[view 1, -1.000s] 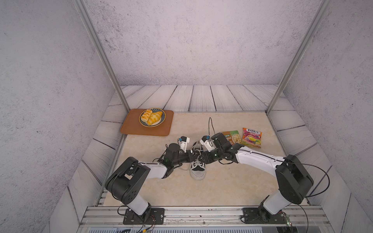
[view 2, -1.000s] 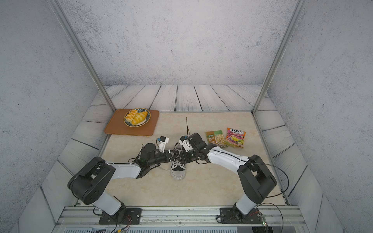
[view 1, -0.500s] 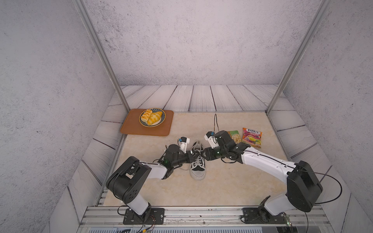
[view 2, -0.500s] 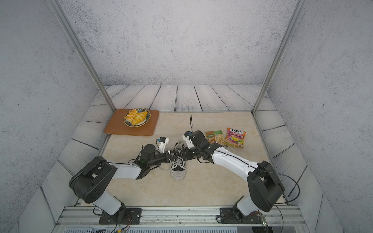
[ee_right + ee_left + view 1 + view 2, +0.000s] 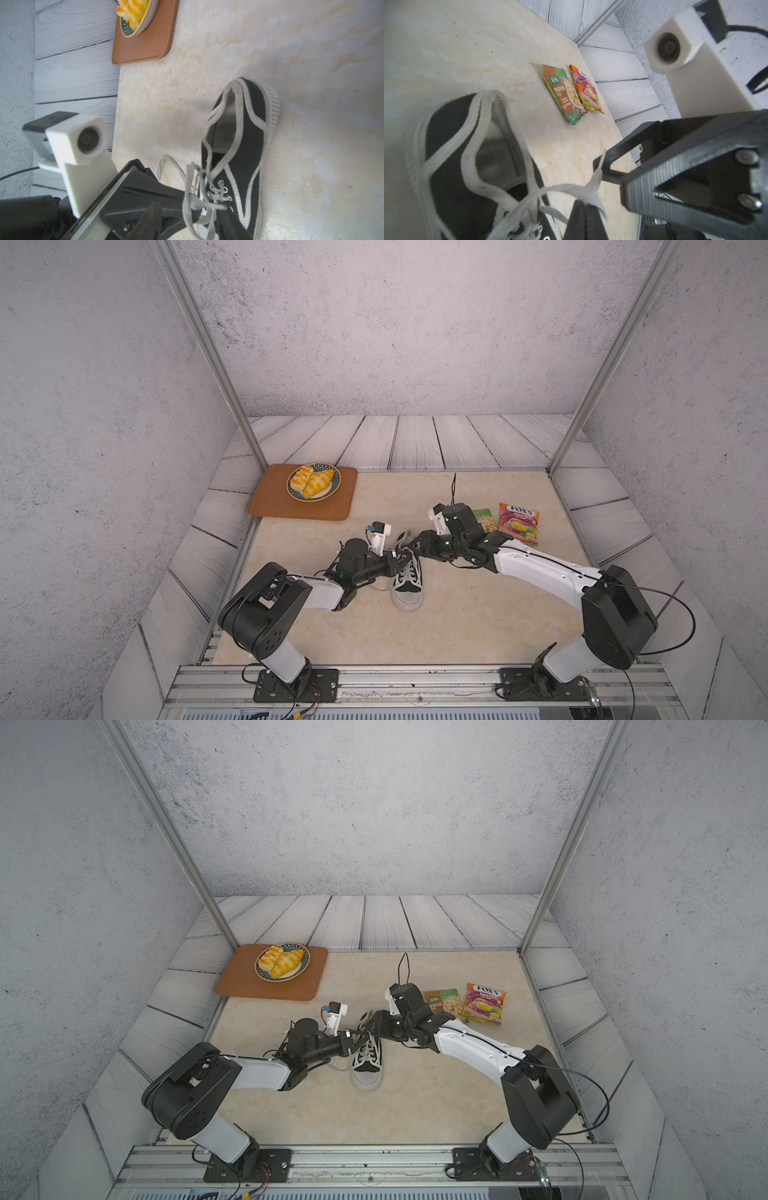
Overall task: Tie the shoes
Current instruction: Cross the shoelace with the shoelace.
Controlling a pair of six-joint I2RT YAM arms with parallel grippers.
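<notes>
- A beige, marble-look tabletop (image 5: 457,614) fills the floor of the test cell. It is bordered by pale wood-look planks (image 5: 415,443) and closed in by speckled grey walls (image 5: 395,323).
- Metal posts (image 5: 208,356) rise at the far corners, and a metal rail (image 5: 415,674) runs along the near edge.
- At the tabletop's far left corner, a brown tray (image 5: 274,506) carries a blue-rimmed plate (image 5: 332,493) holding two golden pastries (image 5: 311,483).
- Toward the far right, a green packet (image 5: 485,520) and a pink-and-orange candy bag (image 5: 519,522) lie flat, edge to edge.
- The black shoe (image 5: 409,585), with its white sole, stands upright in the middle of the tabletop. Its toe points to the rail and its heel to the back wall.
- My left pincer (image 5: 585,205) is clenched on the white lace (image 5: 564,190) beside the shoe's eyelets, with the flat strand pinched in its jaws.
- My right pincer (image 5: 188,209) hangs just beside it over the shoe's opening, released, with its jaws standing apart.
- The lace's free end appears to rest against one finger (image 5: 611,155) of that pincer, though the blurred close view leaves the contact unclear.
</notes>
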